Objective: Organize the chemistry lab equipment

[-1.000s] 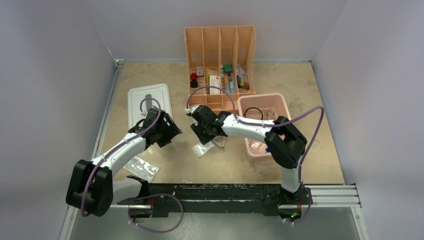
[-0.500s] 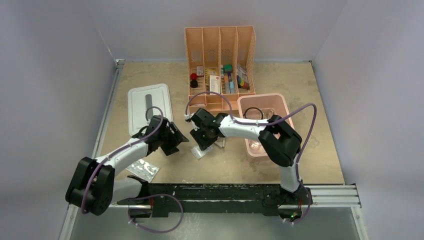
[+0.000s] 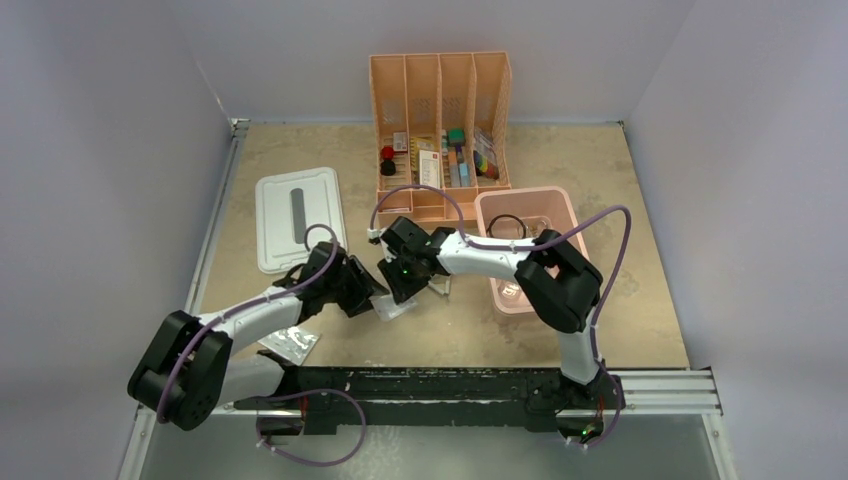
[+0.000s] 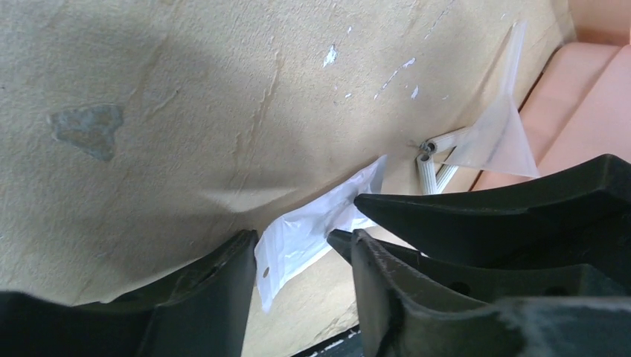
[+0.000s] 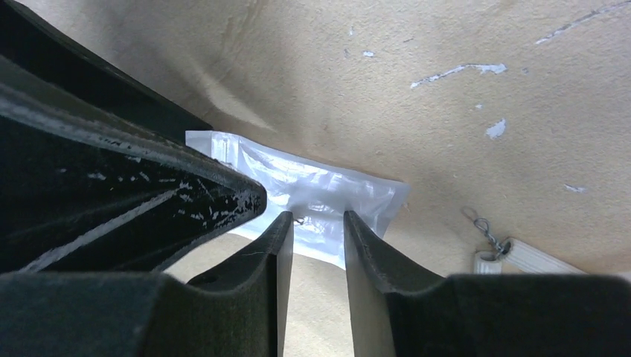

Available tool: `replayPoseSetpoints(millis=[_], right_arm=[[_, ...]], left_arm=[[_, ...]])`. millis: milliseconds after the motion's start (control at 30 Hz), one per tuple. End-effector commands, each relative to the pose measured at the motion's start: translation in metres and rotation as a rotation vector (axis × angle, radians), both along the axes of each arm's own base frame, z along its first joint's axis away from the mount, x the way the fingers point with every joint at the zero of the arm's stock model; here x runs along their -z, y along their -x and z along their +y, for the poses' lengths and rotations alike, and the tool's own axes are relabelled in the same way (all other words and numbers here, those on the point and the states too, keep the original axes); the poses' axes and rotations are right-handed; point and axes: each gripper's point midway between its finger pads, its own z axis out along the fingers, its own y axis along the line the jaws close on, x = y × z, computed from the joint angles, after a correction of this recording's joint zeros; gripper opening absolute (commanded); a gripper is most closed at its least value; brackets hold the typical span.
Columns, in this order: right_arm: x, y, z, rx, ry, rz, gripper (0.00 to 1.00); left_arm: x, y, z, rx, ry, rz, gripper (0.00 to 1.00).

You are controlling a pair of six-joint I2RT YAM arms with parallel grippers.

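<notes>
A clear packet (image 3: 394, 306) lies on the table between my two grippers. My left gripper (image 3: 368, 297) is open at the packet's left end; in the left wrist view the packet (image 4: 312, 227) reaches between its fingertips (image 4: 294, 245) without being clamped. My right gripper (image 3: 402, 281) is open a little, low over the same packet (image 5: 327, 192), with its tips (image 5: 316, 223) at the packet's near edge. The white triangle (image 3: 438, 288) lies just right of the packet and shows in the left wrist view (image 4: 437, 160) and the right wrist view (image 5: 521, 256). A second clear packet (image 3: 283, 342) lies near the left arm.
A pink bin (image 3: 560, 215) at right holds a black ring (image 3: 507, 225) and clear items. The peach divided organizer (image 3: 440, 75) stands at the back. A white lid (image 3: 280, 215) lies at left. The two grippers nearly touch over the packet.
My left gripper has moved right and back up to the packet's left end. My right gripper has come down a little over the packet, which has shifted slightly toward the near left.
</notes>
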Motion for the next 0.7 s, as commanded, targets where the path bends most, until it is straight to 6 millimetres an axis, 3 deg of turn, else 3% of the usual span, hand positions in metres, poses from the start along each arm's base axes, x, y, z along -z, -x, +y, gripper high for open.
replayPoseSetpoints(millis=[0, 200, 400, 567, 667], right_arm=[[0.006, 0.011, 0.004, -0.002, -0.030, 0.050, 0.32], [0.000, 0.009, 0.013, -0.004, -0.086, 0.044, 0.30], [-0.017, 0.001, 0.013, 0.016, -0.132, 0.003, 0.29], [-0.052, -0.010, 0.005, 0.039, -0.191, -0.054, 0.31], [-0.088, -0.015, -0.002, 0.030, -0.247, -0.099, 0.35]], left_arm=[[-0.002, 0.000, -0.005, -0.019, 0.046, -0.018, 0.44], [-0.009, -0.004, -0.009, -0.017, 0.079, -0.058, 0.30], [-0.020, -0.009, -0.005, -0.009, 0.037, -0.095, 0.03], [-0.034, -0.014, 0.000, 0.034, -0.030, -0.136, 0.00], [-0.051, -0.021, -0.001, 0.079, -0.058, -0.188, 0.00]])
